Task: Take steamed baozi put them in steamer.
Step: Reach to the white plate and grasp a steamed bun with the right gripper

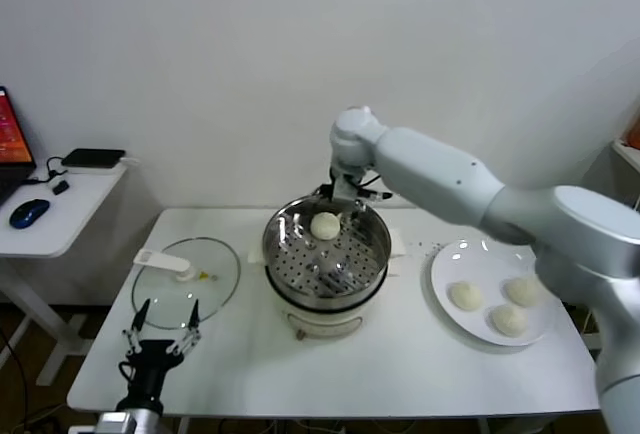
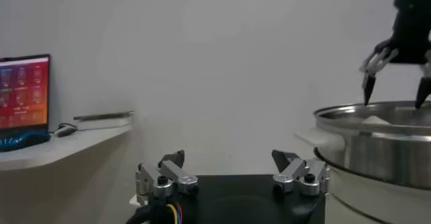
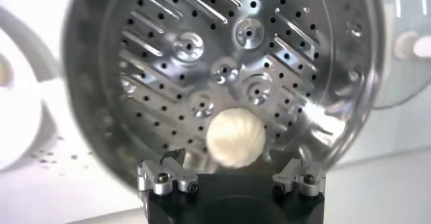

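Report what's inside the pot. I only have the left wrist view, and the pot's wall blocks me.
Observer: One bun lies on the holed tray in the pot, toward the far side.
Operator: Say whether the right pincer grips it.
Observer: No. The right pincer is open above it, and the bun lies free on the tray.
Operator: Count the buns not yet moved.
Observer: Three buns sit on the white plate to the pot's right.
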`<action>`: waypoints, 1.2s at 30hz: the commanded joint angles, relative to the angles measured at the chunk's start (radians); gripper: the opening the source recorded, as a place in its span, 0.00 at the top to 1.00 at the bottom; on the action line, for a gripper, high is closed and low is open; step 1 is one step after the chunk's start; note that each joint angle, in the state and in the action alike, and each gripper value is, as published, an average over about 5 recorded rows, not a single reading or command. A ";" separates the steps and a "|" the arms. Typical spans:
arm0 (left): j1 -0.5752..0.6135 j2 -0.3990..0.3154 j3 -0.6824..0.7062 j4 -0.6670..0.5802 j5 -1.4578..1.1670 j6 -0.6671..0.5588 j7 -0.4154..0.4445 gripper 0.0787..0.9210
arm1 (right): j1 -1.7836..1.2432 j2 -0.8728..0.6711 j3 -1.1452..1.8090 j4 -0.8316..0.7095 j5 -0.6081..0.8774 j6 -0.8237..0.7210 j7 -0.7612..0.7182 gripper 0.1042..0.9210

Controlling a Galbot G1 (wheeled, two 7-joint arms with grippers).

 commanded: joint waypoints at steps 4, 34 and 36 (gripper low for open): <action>-0.003 0.018 0.012 -0.010 -0.012 -0.004 -0.004 0.12 | 0.284 -0.354 -0.341 0.123 0.643 -0.472 0.000 0.12; 0.026 0.016 0.041 -0.023 0.000 -0.009 -0.009 0.12 | -0.291 -0.534 -0.044 -0.056 0.427 -0.534 0.054 0.12; 0.033 0.018 0.044 -0.032 -0.009 -0.005 -0.009 0.12 | -0.304 -0.511 -0.026 -0.097 0.413 -0.523 0.052 0.12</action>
